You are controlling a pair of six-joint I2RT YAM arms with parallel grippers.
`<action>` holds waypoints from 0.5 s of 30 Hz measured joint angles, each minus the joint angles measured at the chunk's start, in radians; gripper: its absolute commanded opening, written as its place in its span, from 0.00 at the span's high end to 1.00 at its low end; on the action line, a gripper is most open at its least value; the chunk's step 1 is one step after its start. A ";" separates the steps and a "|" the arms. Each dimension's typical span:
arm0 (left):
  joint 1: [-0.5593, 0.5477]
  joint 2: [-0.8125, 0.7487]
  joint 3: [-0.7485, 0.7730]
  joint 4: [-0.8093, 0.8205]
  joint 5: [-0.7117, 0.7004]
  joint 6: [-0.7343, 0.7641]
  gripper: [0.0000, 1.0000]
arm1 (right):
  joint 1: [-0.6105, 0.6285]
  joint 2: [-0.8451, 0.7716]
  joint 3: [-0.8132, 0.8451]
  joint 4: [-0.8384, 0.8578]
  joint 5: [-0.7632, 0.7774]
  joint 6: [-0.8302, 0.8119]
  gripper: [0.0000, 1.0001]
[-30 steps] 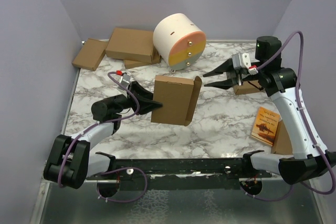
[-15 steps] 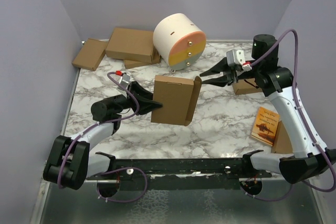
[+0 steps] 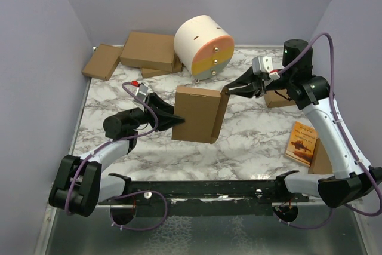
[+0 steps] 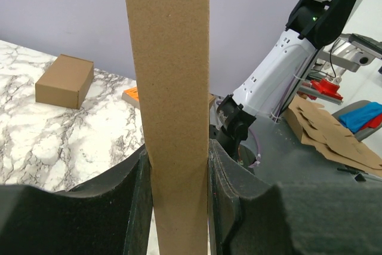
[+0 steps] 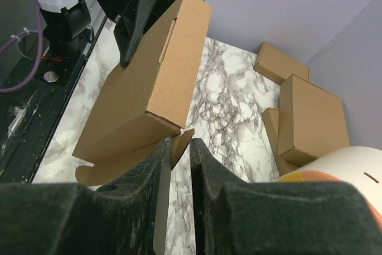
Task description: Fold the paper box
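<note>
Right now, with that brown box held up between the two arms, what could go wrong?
1. The right claw straddles only a small corner flap of the paper box. A pull there might crease or tear the flap, or the claw might slip off.
2. The left claw clamps the box by one narrow side, so a push from the right could twist it in the grip or knock it loose.
</note>
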 measured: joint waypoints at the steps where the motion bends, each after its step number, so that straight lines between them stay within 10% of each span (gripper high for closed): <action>1: 0.000 0.000 0.000 0.000 0.000 0.000 1.00 | 0.000 0.000 0.000 -0.001 0.002 0.000 0.81; 15: 0.000 0.000 0.000 0.000 0.000 0.000 1.00 | 0.000 -0.013 -0.005 -0.013 0.031 -0.001 0.79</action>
